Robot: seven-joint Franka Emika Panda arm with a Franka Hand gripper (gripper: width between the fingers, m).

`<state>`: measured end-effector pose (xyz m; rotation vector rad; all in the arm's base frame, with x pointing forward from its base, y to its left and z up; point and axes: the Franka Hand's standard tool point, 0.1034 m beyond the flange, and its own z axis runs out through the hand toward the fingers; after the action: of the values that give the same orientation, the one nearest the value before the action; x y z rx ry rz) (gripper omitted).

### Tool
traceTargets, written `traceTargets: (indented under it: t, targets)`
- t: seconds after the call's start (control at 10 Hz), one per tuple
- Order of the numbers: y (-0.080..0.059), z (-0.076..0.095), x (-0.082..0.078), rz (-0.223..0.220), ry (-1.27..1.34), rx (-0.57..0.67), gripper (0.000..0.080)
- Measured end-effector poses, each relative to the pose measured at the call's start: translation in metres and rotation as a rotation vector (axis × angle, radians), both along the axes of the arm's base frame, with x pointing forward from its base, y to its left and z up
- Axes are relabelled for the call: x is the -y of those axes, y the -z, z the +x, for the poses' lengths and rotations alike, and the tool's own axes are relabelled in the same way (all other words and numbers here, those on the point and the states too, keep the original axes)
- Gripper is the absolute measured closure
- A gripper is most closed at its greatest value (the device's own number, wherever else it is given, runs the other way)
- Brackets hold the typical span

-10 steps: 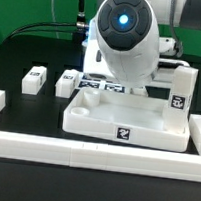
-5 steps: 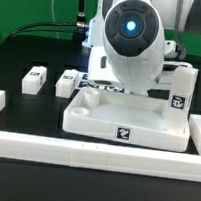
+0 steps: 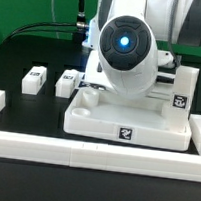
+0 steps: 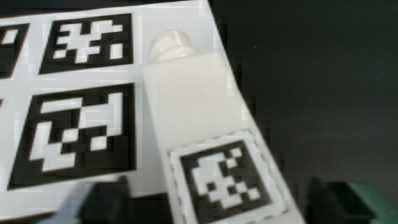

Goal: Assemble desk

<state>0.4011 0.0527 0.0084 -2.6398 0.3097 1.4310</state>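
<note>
1. My gripper (image 4: 214,203) straddles a short square white plastic leg (image 4: 196,112) at the marker board's (image 4: 71,110) edge; I do not clench it yet.
2. The white tray-like plastic tabletop (image 3: 98,126) lies before my arm (image 3: 124,46) in the exterior view.

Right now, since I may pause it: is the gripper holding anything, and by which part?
Nothing yet. The gripper straddles a white leg near its tagged end, but no firm contact shows.

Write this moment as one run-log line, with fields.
gripper: astride target leg, not yet gripped | tabletop: standing leg at one corner | spare legs: two, loose, exterior view's left
</note>
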Motion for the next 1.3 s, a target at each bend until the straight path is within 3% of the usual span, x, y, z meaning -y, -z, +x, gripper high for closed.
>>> traceTargets:
  t: [0.1, 0.2, 0.5, 0.8, 1.0, 1.3]
  targets:
    - [0.0, 0.0, 0.0, 0.001, 0.001, 0.001, 0.0403]
    - [0.0, 0.0, 0.0, 0.003, 0.0, 0.002, 0.0514]
    - [-0.005, 0.003, 0.002, 0.009, -0.001, 0.009, 0.0514]
    - [-0.063, 0.022, 0.008, 0.039, 0.005, 0.022, 0.0514]
    - [-0.089, 0.042, 0.018, 0.084, 0.003, 0.053, 0.0512]
    - [-0.082, 0.046, 0.019, 0.07, 0.008, 0.087, 0.0512]
